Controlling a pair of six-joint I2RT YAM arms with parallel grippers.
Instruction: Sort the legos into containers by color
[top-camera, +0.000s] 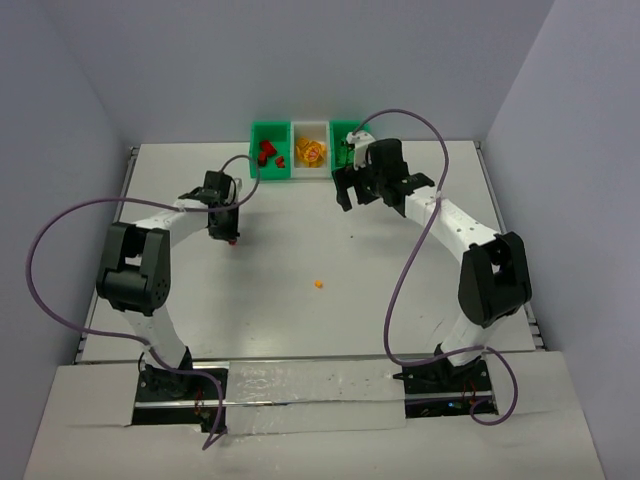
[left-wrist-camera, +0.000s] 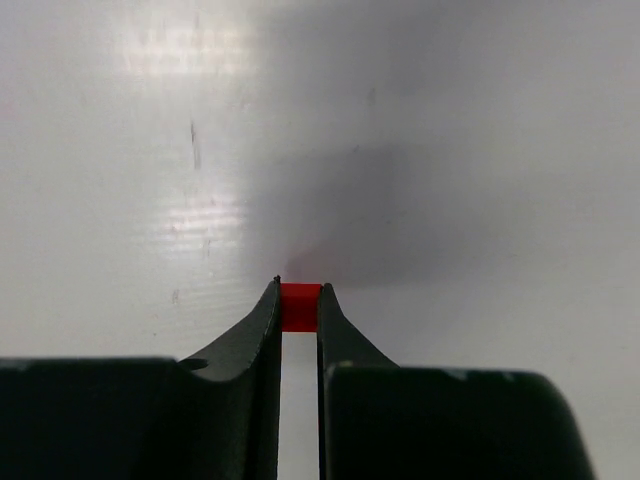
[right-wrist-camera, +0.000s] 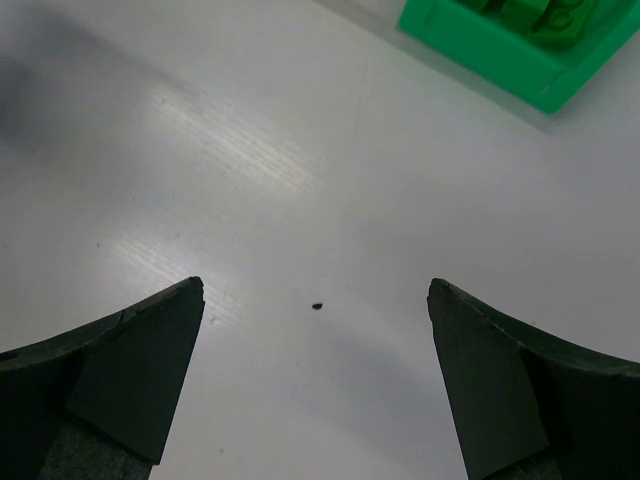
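Note:
My left gripper (left-wrist-camera: 299, 298) is shut on a small red lego (left-wrist-camera: 299, 306) pinched between its fingertips, low over the white table; from above it sits left of centre (top-camera: 231, 238). My right gripper (right-wrist-camera: 315, 290) stands wide open over bare table with nothing between its fingers, just in front of the containers (top-camera: 350, 192). The containers form a row at the back: a green bin (top-camera: 256, 150) holding red legos (top-camera: 266, 153), a white bin (top-camera: 311, 126) holding yellow and orange legos (top-camera: 312, 152), and a second green bin (right-wrist-camera: 470, 45) holding green legos (right-wrist-camera: 535, 15). One orange lego (top-camera: 318, 284) lies on the table.
The right arm partly covers the right green bin (top-camera: 341, 128). Purple cables (top-camera: 405, 280) loop from both arms over the table. Grey walls close in the table at the back and sides. A tiny dark speck (right-wrist-camera: 317, 304) lies under the right gripper.

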